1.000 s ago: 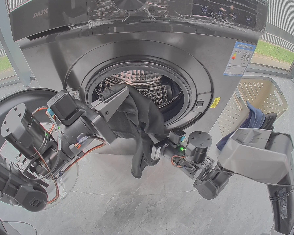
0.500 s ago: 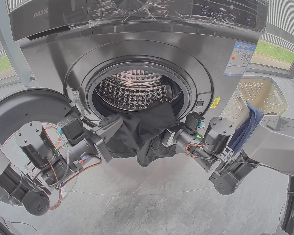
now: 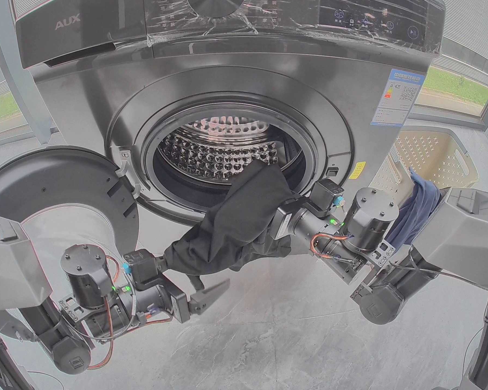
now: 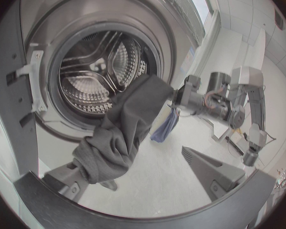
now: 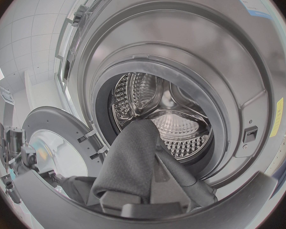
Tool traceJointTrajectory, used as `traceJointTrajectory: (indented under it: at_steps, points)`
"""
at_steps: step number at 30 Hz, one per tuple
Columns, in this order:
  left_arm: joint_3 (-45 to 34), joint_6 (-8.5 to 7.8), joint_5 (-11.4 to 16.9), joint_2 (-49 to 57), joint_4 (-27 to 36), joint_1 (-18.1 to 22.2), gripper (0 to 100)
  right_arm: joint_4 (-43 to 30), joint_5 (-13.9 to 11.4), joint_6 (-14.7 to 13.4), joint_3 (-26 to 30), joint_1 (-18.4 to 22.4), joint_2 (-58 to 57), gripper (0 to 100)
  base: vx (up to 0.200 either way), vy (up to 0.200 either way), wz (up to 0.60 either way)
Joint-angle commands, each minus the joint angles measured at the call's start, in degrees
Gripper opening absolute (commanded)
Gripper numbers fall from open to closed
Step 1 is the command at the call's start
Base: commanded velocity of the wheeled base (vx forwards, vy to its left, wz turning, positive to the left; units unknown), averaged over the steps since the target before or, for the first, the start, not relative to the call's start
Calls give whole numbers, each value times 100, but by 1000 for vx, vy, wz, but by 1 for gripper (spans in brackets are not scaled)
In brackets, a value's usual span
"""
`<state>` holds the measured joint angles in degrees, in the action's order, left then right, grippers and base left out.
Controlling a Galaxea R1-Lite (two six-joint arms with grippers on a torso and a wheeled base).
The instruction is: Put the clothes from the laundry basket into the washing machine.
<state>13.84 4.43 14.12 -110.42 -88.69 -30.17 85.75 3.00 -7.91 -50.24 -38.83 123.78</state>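
A black garment (image 3: 238, 218) stretches in front of the washing machine's open drum (image 3: 222, 147). My right gripper (image 3: 275, 219) is shut on its upper end at the lower right of the drum's rim, with the cloth wrapped over its fingers (image 5: 168, 182). The garment's lower end (image 4: 105, 156) drapes over one finger (image 4: 62, 178) of my left gripper (image 3: 200, 289), which is open and low over the floor, below the drum. The beige laundry basket (image 3: 444, 158) stands to the right of the machine, and a blue garment (image 3: 417, 207) hangs over its edge.
The round machine door (image 3: 54, 190) stands swung open at the left, just above my left arm. Grey tiled floor (image 3: 265, 331) lies in front of the machine. The drum holds no clothes that I can see.
My left gripper has dropped from the drum's mouth to near the floor and has opened. My right gripper rose to the drum's rim with the garment, which now spans both grippers.
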Motion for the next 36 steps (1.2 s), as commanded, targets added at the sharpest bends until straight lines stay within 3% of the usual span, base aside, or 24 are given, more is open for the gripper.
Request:
traceJointTrajectory:
  at_steps: [1, 6, 10, 15, 21, 24, 31, 36]
  points:
    - [-276, -188, 74, -331, 0, -41, 100, -6, -1, 0, -30, -20, -38, 0, 0, 0, 0]
    - [-724, -460, 276, -463, 0, -94, 100, -41, -1, 0, -100, -55, -30, 0, 0, 0, 0]
    - [-979, -785, 487, -718, 0, -103, 100, -67, -1, 0, -135, -55, -21, 0, 0, 0, 0]
    - [-927, -864, 478, -735, -8, -121, 100, -58, -1, -9, -118, -72, -3, 0, 0, 0, 0]
    - [-320, -741, 425, -515, -17, -129, 100, -41, 8, -17, 93, -266, -56, 0, 0, 0, 0]
    - [418, -539, 355, -621, 0, -208, 100, -58, 8, -17, 146, -327, -100, 0, 0, 0, 0]
    - [1605, -346, -58, -1298, -8, -261, 100, -76, 8, -9, 190, -609, -126, 0, 0, 0, 0]
    - [1939, -328, -76, -1552, -8, -305, 100, -76, 8, -9, 190, -767, -118, 0, 0, 0, 0]
